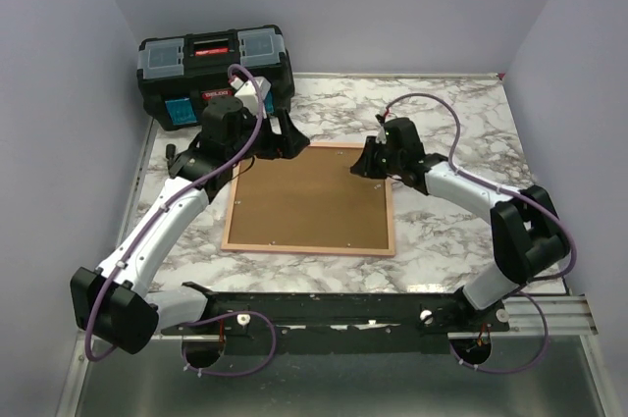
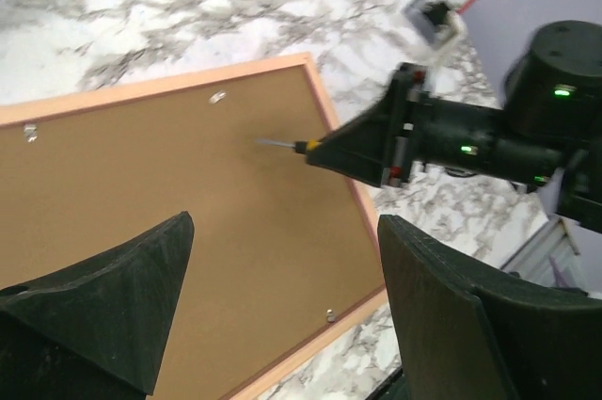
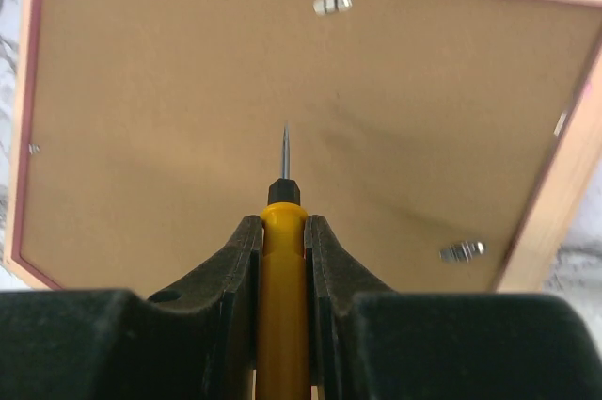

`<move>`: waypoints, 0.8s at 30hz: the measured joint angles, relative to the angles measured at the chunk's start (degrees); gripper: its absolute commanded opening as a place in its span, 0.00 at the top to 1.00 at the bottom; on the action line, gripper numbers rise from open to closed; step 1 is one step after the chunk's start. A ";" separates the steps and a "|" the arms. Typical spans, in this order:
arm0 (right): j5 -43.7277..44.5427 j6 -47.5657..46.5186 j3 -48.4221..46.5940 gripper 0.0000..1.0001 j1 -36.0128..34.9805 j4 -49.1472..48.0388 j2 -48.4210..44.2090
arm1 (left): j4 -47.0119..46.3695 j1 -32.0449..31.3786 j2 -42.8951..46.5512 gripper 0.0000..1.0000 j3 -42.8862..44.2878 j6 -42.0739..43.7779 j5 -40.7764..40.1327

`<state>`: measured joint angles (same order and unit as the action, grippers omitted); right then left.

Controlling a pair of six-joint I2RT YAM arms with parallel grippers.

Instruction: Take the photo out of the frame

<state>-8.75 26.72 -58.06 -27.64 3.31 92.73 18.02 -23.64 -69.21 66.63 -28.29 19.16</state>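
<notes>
readable text: none | toolbox (image 1: 211, 69): red label strips (image 1: 208, 45) were too small and blurred to read

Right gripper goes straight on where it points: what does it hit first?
Likely the brown backing board: the yellow screwdriver clamped in the right gripper leads, with its tip aimed at the board. Remaining gap unclear.

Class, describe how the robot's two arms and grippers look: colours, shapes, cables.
The left arm and right arm have white shells with black joints; a purple cable loops along each. The left gripper and right gripper are black, with two wedge-shaped fingers.
</notes>
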 measured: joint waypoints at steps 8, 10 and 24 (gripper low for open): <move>-1.95 -0.22 9.40 0.99 0.00 1.79 -13.77 | -0.63 6.82 5.05 0.14 -17.16 -3.23 -5.09; -3.17 -0.22 10.75 0.99 0.00 1.75 -16.52 | -0.44 11.32 7.28 0.13 -22.43 -5.38 -5.95; -10.25 -0.17 19.50 0.99 0.00 0.22 -26.12 | 1.75 27.50 9.16 0.05 -35.10 -20.98 -14.78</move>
<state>-19.00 26.55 -38.57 -27.64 3.53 66.61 19.77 3.86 -60.05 31.53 -49.28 4.38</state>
